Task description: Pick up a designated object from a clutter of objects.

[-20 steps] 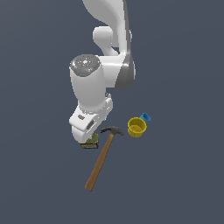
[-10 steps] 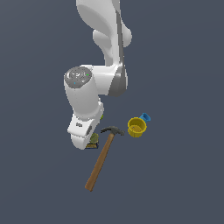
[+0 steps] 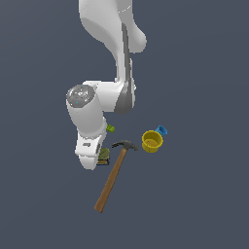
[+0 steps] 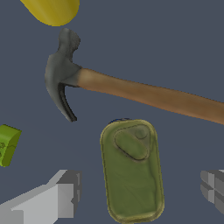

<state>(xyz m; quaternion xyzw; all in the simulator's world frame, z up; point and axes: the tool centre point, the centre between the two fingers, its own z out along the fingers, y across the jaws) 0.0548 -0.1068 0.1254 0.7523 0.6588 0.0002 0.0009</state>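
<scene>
The designated object, an olive-topped rectangular can [image 4: 132,168], lies flat beside the wooden-handled hammer [image 4: 144,95]. In the exterior view the can [image 3: 104,155] peeks out from behind my hand, left of the hammer [image 3: 113,177]. My gripper [image 4: 135,192] is open right above the can, with one finger [image 4: 59,199] on each long side and a clear gap to each. It holds nothing. The yellow cup [image 3: 152,141], small blue piece [image 3: 161,130] and tiny green block [image 3: 111,128] make up the rest of the clutter.
In the wrist view the hammer's dark head [image 4: 61,78] is close to the can's far end. The green block [image 4: 8,144] lies off to one side and the yellow cup [image 4: 51,9] beyond the hammer head. The arm's white links [image 3: 90,114] rise over the can.
The arm has bent and the hand has come down over the can, shifting slightly toward the exterior view's left. The objects have not moved.
</scene>
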